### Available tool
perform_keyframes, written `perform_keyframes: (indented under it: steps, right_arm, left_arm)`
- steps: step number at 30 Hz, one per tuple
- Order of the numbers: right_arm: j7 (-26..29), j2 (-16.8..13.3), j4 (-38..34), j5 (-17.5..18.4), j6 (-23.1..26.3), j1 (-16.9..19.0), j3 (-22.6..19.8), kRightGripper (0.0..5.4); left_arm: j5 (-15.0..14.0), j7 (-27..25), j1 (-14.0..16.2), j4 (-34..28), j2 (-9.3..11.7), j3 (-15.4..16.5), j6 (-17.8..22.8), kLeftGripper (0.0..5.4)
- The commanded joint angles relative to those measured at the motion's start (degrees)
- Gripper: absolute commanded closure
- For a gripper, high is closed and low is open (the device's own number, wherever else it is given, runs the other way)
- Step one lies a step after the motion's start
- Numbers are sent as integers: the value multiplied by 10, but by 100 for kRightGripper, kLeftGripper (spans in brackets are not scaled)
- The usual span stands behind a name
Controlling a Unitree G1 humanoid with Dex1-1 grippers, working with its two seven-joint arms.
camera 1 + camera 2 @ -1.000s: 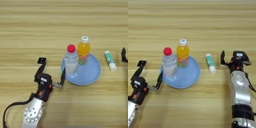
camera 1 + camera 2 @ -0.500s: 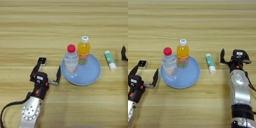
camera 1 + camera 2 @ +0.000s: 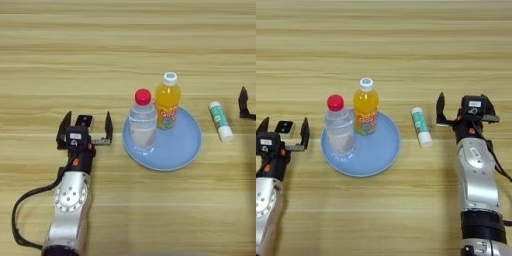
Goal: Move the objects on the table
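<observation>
Straddling black block, left end effector spread

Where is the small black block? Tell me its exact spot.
The black block lies on the table at the robot's left, between the open fingers of the left gripper, left of the blue plate.

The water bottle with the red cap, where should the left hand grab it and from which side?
Grip the water bottle around its upright body below the red cap, coming from its left: the left hand sits there open, and the orange-drink bottle crowds its right.
</observation>
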Motion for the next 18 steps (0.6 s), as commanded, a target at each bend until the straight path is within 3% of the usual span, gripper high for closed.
perform_keyframes:
  steps: [1, 8, 13, 18]
  right_arm:
    - [6, 2, -13, 2, -3, 9, 4, 0]
    - [31, -1, -88, 1, 8, 43, 21, 0]
    - [70, -16, -196, 4, 64, 90, 50, 0]
    - [113, -30, -308, 44, 132, 132, 51, 0]
  left_arm:
    - [-6, 10, -37, 28, 15, 29, -15, 1]
    - [-12, 7, -32, 39, 15, 43, -39, 1]
    - [-4, 10, -30, 44, 10, 38, -43, 1]
    - [0, 8, -29, 46, 8, 33, -43, 1]
